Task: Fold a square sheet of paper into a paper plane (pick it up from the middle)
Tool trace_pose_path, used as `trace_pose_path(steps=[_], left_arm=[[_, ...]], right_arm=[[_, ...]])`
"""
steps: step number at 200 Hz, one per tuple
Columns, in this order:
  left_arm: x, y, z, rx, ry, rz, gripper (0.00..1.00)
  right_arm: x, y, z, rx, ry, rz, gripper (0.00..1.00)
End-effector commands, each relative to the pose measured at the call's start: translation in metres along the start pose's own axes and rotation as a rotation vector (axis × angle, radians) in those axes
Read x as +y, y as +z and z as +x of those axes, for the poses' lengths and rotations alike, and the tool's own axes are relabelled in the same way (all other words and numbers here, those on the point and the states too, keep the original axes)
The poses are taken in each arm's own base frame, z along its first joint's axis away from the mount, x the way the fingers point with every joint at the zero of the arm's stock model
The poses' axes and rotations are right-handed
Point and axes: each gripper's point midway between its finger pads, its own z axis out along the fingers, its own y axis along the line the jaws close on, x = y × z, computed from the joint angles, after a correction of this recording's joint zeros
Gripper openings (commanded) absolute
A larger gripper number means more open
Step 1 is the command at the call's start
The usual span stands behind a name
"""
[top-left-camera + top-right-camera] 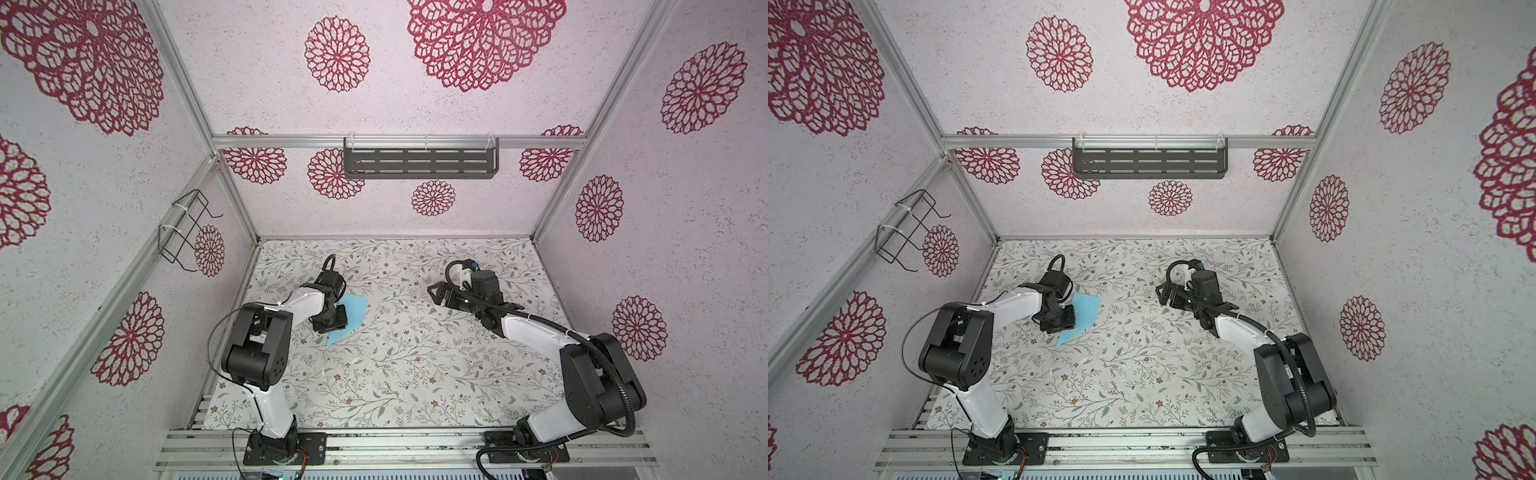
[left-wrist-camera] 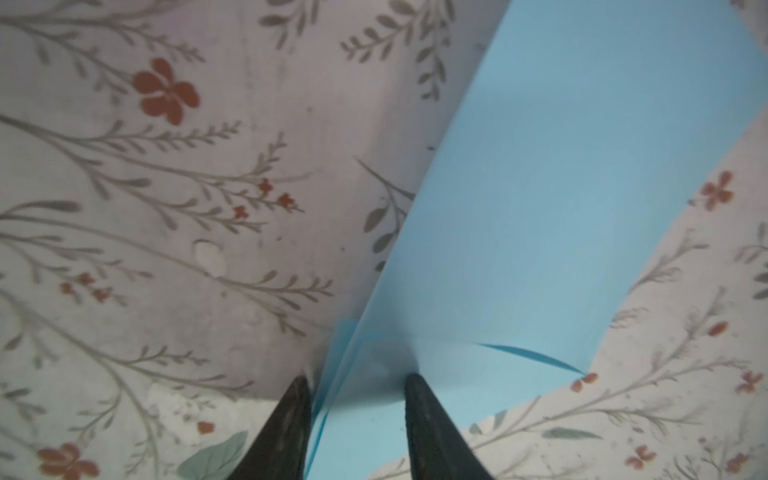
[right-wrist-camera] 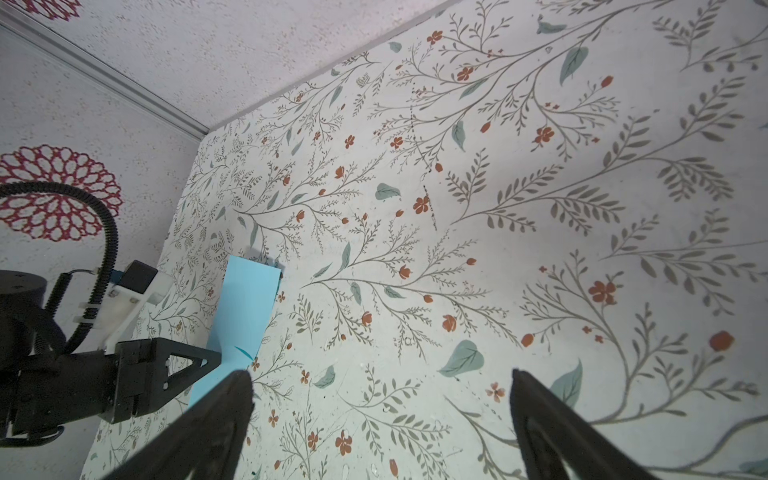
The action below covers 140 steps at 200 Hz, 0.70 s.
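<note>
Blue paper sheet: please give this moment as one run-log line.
sheet: on table, folded over | left fingers: either side of the fold, grip unclear | right fingers: open, empty, away from sheet

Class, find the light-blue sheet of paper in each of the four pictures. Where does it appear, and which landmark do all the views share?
Top view: sheet of paper left of centre, on the floral table cover.
Top view: again left of centre.
Left wrist: fills the picture's right half, running down between the left hand's tips.
Right wrist: picture's lower left, beside the left hand.
Shared landmark: the floral table cover.
</note>
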Motion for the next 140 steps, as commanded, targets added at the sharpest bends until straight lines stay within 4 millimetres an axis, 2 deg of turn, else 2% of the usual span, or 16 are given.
trace_pose_path(steps=[1,50,74,92,120,140], left_arm=[[-0.030,0.004,0.019,0.049,0.052,0.115,0.39],[-0.085,0.005,0.045,0.085,0.157,0.177,0.36],[-0.115,0.003,0.055,0.089,0.229,0.216,0.35],[-0.127,0.006,0.059,0.090,0.255,0.233,0.35],[-0.126,0.011,0.058,0.086,0.253,0.215,0.33],[-0.121,0.012,0.059,0.083,0.257,0.196,0.33]], right_arm=[[0.010,0.001,-0.005,0.004,-0.001,-0.028,0.99],[0.013,0.008,0.027,0.110,0.011,-0.060,0.97],[0.027,0.011,0.049,0.174,0.000,-0.100,0.95],[0.045,0.015,0.065,0.213,-0.006,-0.165,0.91],[0.080,0.026,0.083,0.279,-0.013,-0.302,0.73],[0.091,0.042,0.094,0.320,0.009,-0.338,0.56]])
